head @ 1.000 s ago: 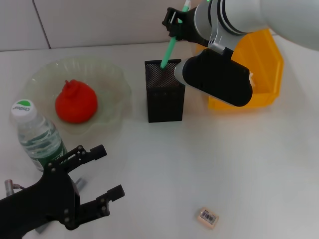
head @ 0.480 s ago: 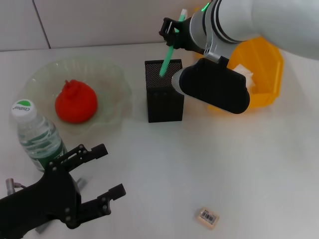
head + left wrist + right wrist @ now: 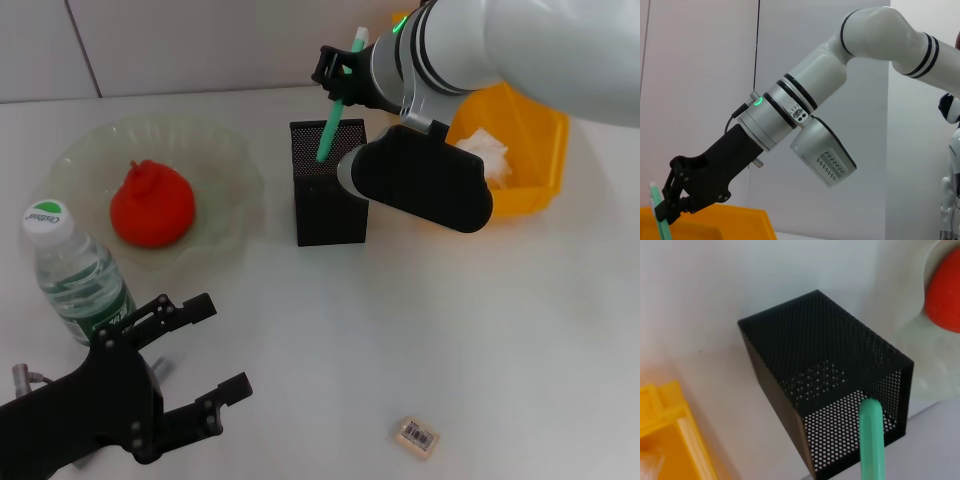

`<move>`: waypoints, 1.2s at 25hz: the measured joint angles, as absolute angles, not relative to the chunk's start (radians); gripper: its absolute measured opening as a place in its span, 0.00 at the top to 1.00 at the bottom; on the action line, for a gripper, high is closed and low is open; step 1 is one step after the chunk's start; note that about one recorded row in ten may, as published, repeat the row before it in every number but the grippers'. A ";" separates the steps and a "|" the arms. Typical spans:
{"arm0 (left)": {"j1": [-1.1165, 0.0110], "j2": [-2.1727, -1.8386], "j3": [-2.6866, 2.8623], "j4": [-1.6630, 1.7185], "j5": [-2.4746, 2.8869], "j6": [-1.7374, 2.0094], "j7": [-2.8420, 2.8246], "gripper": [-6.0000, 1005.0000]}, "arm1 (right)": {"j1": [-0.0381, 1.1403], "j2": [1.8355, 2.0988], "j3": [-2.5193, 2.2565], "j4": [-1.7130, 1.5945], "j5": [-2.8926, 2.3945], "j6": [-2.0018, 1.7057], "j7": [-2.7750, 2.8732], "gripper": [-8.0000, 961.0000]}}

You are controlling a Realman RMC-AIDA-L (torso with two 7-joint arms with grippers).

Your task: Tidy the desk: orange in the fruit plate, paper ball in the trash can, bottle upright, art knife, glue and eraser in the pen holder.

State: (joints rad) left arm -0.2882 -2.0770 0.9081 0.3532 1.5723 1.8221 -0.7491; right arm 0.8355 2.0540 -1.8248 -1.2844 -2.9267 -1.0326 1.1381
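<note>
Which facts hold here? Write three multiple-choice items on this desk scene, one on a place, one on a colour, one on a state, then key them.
1. Where is the orange?
A. in the fruit plate
B. in the trash can
C. on the bare desk

2. What colour is the trash can?
A. black
B. yellow
C. green

3. How is the bottle standing?
A. on its side
B. upside down
C. upright

Key: 1 A, it sits inside the scalloped dish. 2 B, its walls are bright yellow. 3 C, its white cap faces up.
</note>
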 joint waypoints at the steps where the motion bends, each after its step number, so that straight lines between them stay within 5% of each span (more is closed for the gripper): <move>1: -0.288 -2.077 0.908 0.353 1.572 1.822 -0.749 0.19 | 0.836 2.054 -1.823 -1.283 -2.927 -1.030 1.138 0.91; 11: -0.285 -2.077 0.905 0.353 1.572 1.822 -0.747 0.19 | 0.838 2.058 -1.824 -1.272 -2.927 -1.028 1.166 0.90; 21: -0.286 -2.075 0.904 0.353 1.572 1.823 -0.747 0.19 | 0.829 2.069 -1.736 -1.387 -2.921 -1.074 1.360 0.55; 30: -0.291 -2.073 0.908 0.360 1.574 1.825 -0.747 0.19 | 0.733 2.087 -1.584 -1.678 -2.854 -1.070 1.861 0.55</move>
